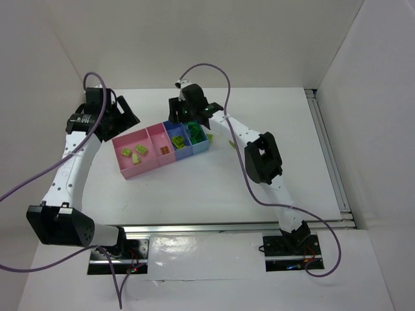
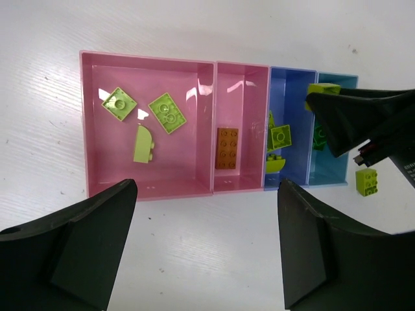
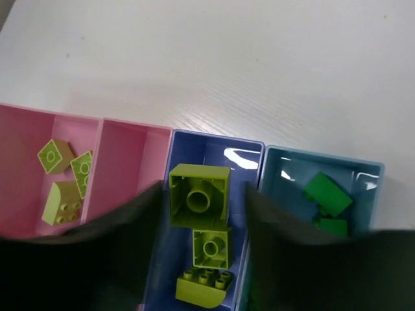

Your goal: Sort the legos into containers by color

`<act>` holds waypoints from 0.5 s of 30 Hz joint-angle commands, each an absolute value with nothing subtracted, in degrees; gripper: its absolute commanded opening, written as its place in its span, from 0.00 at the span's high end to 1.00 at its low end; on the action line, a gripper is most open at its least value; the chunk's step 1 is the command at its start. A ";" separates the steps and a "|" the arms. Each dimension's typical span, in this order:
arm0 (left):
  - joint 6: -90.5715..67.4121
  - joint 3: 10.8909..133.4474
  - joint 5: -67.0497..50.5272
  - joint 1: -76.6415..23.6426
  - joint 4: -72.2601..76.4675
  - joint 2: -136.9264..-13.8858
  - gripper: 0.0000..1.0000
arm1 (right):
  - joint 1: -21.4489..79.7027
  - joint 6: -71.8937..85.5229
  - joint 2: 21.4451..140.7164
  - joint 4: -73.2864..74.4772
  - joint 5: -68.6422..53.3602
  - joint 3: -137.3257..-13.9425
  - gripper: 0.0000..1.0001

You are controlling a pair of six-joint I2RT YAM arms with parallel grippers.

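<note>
The right hand (image 3: 205, 206) is hanging over the darker blue bin (image 3: 188, 149) and is opening around a yellow-green brick (image 3: 198, 194), hollow underside toward the wrist camera. The left hand (image 2: 207, 194) is hovering high over the tabletop (image 2: 207, 265) near the pink end of the row, fingers wide apart and carrying nothing. Two more yellow-green pieces (image 3: 209, 259) are lying in the blue bin directly under that brick, and dark green bricks (image 3: 327, 194) are sitting in the light blue bin (image 3: 285, 168) next door. The main risk is probably in the release: the brick is above pieces that are already piled there, so it may be bouncing off them, or clipping the shared wall, and ending up among the dark green ones. Three yellow-green pieces are also lying in the large pink bin (image 2: 181, 155), so one colour is being split across two bins, and an orange brick (image 2: 226, 148) is occupying the narrow pink bin (image 2: 241, 91). One loose yellow-green brick (image 2: 366, 180) is waiting on the tabletop just beside the light blue bin, close under the right arm, where a careless swing could be knocking it away.
</note>
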State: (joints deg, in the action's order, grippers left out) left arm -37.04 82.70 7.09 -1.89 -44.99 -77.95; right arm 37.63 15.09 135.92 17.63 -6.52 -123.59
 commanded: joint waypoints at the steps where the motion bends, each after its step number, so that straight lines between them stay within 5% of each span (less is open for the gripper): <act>1: -34.80 82.18 5.10 -1.41 -44.12 -76.20 0.10 | 38.06 14.50 137.46 20.92 -8.17 -129.55 0.29; 3: -34.80 82.18 5.10 -1.41 -44.12 -76.20 0.10 | 38.58 13.89 136.85 21.45 -6.69 -128.85 0.20; 7: -35.33 81.04 4.05 -1.41 -44.12 -75.67 0.10 | 38.58 13.27 125.64 14.69 0.33 -117.54 0.20; 11: -35.33 80.51 4.04 -1.41 -43.59 -75.67 0.11 | 35.08 15.37 111.82 7.39 10.00 -95.88 0.38; 15: -35.33 79.89 4.04 -1.93 -43.07 -76.20 0.11 | 28.58 16.96 102.49 6.50 12.83 -81.96 0.42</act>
State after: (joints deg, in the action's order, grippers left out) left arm -36.05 80.23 4.62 -1.69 -44.84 -77.34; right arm 33.67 15.57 110.32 12.16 6.28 -88.25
